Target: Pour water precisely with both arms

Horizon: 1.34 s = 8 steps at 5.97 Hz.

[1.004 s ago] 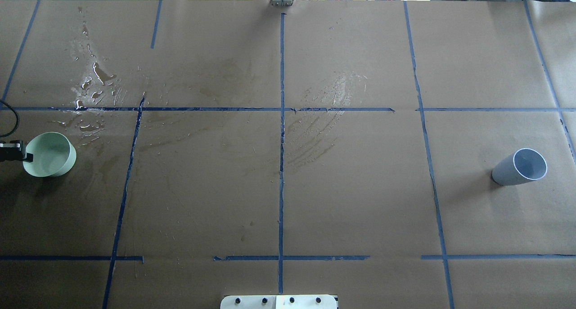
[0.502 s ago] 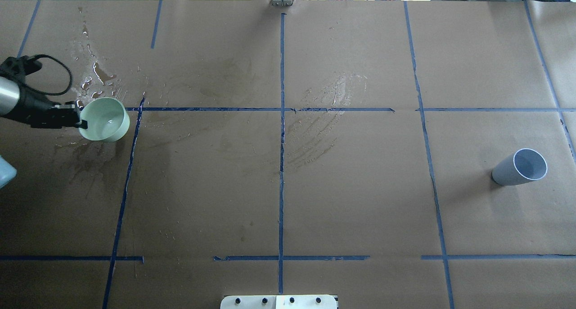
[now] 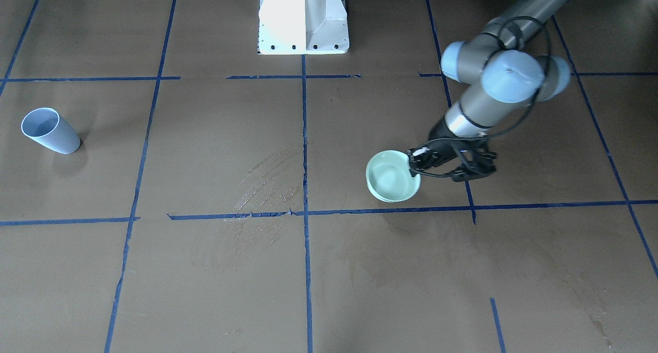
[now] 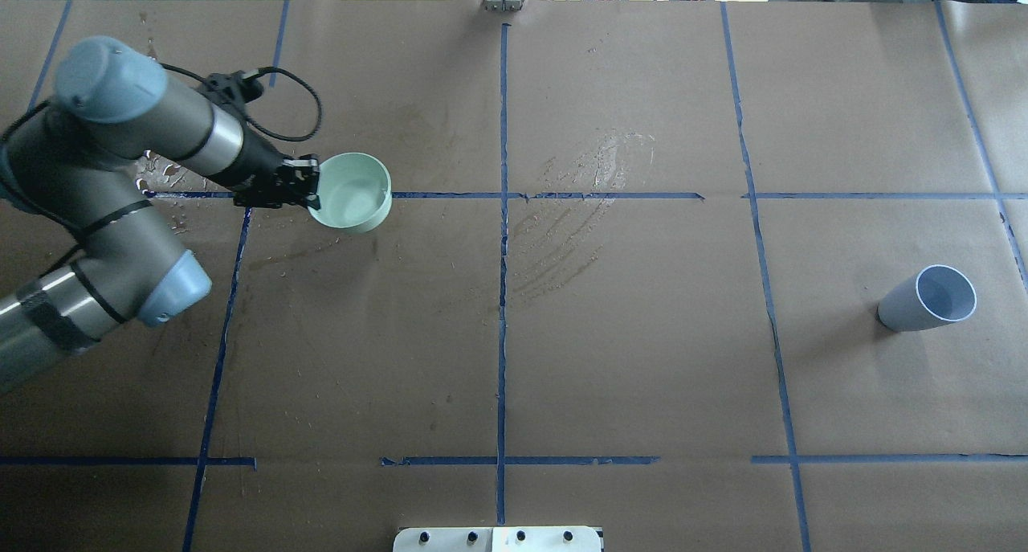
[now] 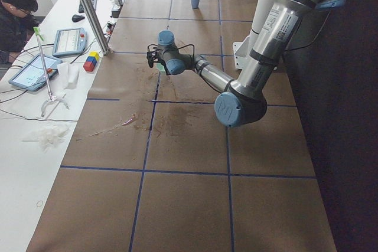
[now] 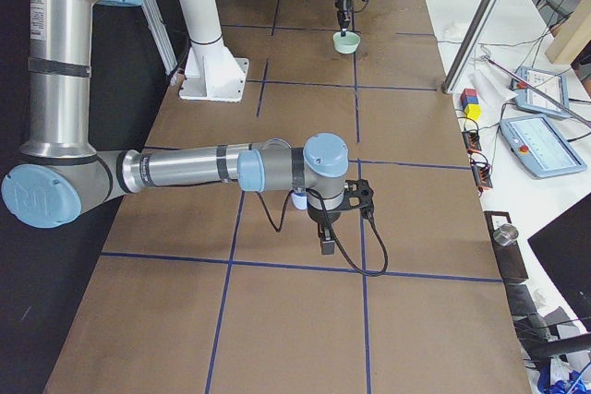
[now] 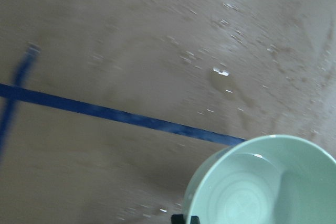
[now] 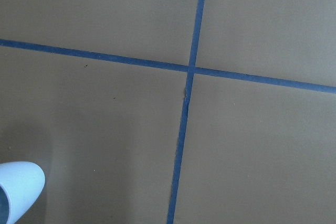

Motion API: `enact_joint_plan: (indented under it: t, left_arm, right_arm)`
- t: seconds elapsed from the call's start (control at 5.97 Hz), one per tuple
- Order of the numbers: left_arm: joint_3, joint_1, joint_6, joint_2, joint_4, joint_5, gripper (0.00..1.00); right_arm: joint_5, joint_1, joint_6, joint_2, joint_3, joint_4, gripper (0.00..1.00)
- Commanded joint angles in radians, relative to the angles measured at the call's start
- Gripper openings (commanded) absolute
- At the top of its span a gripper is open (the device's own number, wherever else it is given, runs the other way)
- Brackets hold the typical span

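Clenched on the rim of a pale green bowl: left gripper, jaws pinching the wall on the side nearest the wrist. Holds the bowl level and, judging by the shadow beneath, clear of the brown paper table, over a blue tape line. Inside, a shallow pool of water, visible only as a faint sheen on the bowl's floor. Behind the arm, wet splashes glinting on the paper.

Far off at the table's other end, well apart from the bowl: a grey-blue tumbler, standing. Close by it, right gripper, seen only from the side camera, empty, but cannot tell whether its jaws are open or shut.

Judged to be the carrying step, with no pouring begun. Next calls for keeping the bowl flat across the gap, having the tumbler secured by the right arm, bringing bowl lip just over tumbler mouth, then tilting slowly; otherwise more water on the paper.
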Motion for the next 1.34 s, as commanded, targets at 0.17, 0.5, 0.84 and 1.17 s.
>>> enact_joint_plan:
  t: [0.17,0.5,0.84,1.17]
  left_arm:
    - [0.034,0.167,-0.087,-0.165,0.118,0.162,0.03]
    - [0.112,0.192,-0.112,-0.236,0.117,0.209,0.05]
    - [0.123,0.192,-0.105,-0.234,0.115,0.210,0.32]
    - [0.116,0.186,-0.103,-0.236,0.121,0.209,0.86]
  right_arm:
    - [0.000,0.001,0.000,0.000,-0.001,0.000,1.00]
    - [0.000,0.001,0.000,-0.002,-0.003,0.000,1.00]
    - [0.002,0.001,0.000,-0.002,-0.002,0.000,1.00]
    - [0.006,0.001,0.000,-0.003,-0.002,0.000,1.00]
